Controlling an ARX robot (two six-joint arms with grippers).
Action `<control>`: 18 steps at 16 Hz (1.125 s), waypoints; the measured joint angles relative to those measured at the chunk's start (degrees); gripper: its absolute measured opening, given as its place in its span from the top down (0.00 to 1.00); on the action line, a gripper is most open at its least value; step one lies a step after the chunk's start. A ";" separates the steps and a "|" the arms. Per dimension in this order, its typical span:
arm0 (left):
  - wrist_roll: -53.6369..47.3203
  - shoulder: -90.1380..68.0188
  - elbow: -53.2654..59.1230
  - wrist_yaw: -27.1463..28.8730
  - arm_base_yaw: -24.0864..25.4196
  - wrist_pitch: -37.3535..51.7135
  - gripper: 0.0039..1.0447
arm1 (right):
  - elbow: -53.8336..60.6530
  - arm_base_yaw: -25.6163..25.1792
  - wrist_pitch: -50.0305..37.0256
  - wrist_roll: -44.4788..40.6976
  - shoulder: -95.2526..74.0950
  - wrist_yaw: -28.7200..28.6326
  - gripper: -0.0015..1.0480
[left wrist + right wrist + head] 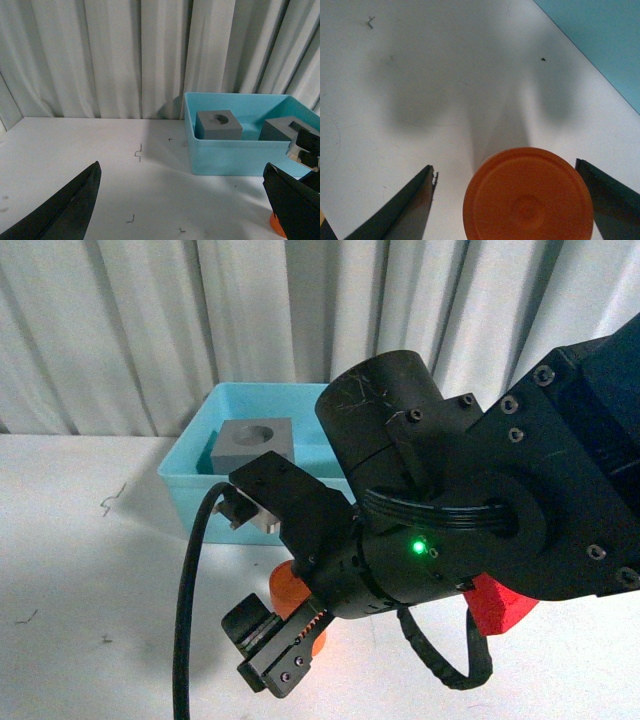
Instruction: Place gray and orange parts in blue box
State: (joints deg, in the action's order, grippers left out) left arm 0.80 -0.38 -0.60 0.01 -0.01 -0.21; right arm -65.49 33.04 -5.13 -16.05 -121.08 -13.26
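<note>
We see the right gripper (504, 164) low over the white table (420, 75), its jaws spread and straddling the orange cylinder (527, 200). One finger (612, 197) sits just beside the cylinder's rim, and we cannot tell whether it touches. The other finger (405, 210) stands clearly apart from it. The cylinder stands upright on the table, outside the blue box (178, 488) and near its front wall. Its top face shows, with a faint moulded ring at the centre. Its side is partly hidden from us, so we read nothing on it. A small green light (417, 547) glows on the right arm, and a black cable (188, 620) drops beside it. A red piece (500, 605) shows under the arm; we cannot tell what it is.

The left gripper (182, 167) hangs above the table, its fingers wide apart and holding nothing.

Inside the blue box, the gray cube with the round recess (255, 445) sits toward the left front corner in the front view. The gray cube with the square recess (285, 130) sits near it but apart, partly hidden by the right gripper.

A strip of bare table separates the cylinder from the box's wall. Left of the box we find a broad stretch of table, marked by a few dark scuffs (139, 150). The white curtain (100, 55) falls to the table's back edge, just behind the box.
</note>
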 joint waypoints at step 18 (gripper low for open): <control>0.00 0.00 0.00 -0.02 0.00 0.00 0.06 | -16.11 -13.20 -4.20 13.92 14.43 2.56 0.55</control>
State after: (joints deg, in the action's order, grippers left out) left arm 0.80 -0.38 -0.60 -0.01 -0.01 -0.21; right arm -81.60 19.84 -9.32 -2.13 -106.65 -10.70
